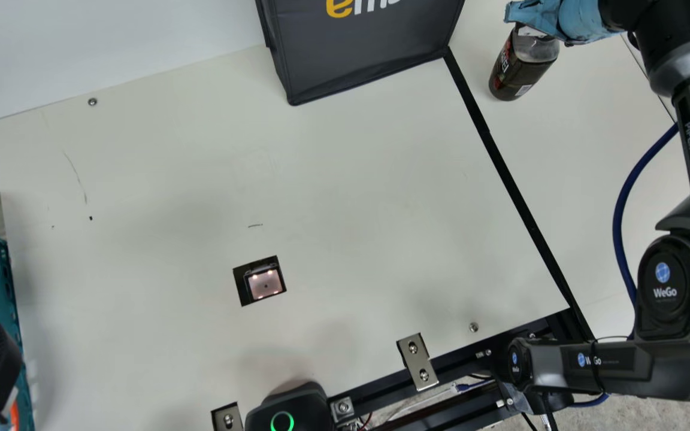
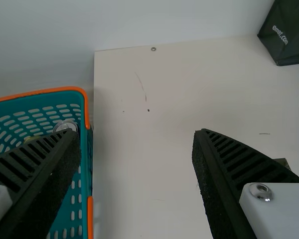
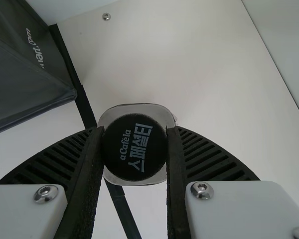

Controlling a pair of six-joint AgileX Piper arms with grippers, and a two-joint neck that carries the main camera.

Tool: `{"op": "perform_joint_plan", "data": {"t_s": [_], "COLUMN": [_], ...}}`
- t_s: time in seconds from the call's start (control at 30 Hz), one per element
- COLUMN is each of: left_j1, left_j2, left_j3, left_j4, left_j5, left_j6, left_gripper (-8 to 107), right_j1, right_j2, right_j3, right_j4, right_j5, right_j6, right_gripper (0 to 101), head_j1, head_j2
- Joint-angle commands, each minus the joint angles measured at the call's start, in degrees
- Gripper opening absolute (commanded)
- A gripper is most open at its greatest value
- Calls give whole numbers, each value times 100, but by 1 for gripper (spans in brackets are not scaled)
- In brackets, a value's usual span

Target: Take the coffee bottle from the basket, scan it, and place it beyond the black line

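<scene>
Right jaws pinch round black cap (image 3: 134, 147) of dark plastic coffee bottle (image 1: 516, 70), likely weighty, slick, slightly squeezable; cap probably firmest hold. Left jaws spread.

A pale wall (image 1: 111, 36) meets the cream table (image 1: 351, 179).

My three views all look down and share the charcoal fabric bag (image 1: 363, 57); the right wrist's looks from nearest it.

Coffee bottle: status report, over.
Right tool closed on coffee bottle by its cap, beyond black line. Left tool open near basket. Dark bag on line's other side, apart from bottle.
</scene>
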Motion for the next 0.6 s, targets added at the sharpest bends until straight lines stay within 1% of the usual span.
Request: {"op": "perform_joint_plan", "data": {"t_s": [0.0, 0.57], "left_j1": [0, 0], "left_j2": [0, 0], "left_j3": [0, 0], "left_j4": [0, 0], "left_j5": [0, 0], "left_j6": [0, 0], "left_gripper": [90, 90], "right_j1": [19, 76], "right_j2": [-1, -53], "right_j3": [-3, 141], "right_j4": [-11, -55], "right_j5": [-10, -114], "right_j6": [22, 116], "right_gripper": [24, 81], "head_j1": [-148, -148], "head_j2": [-13, -13]}}
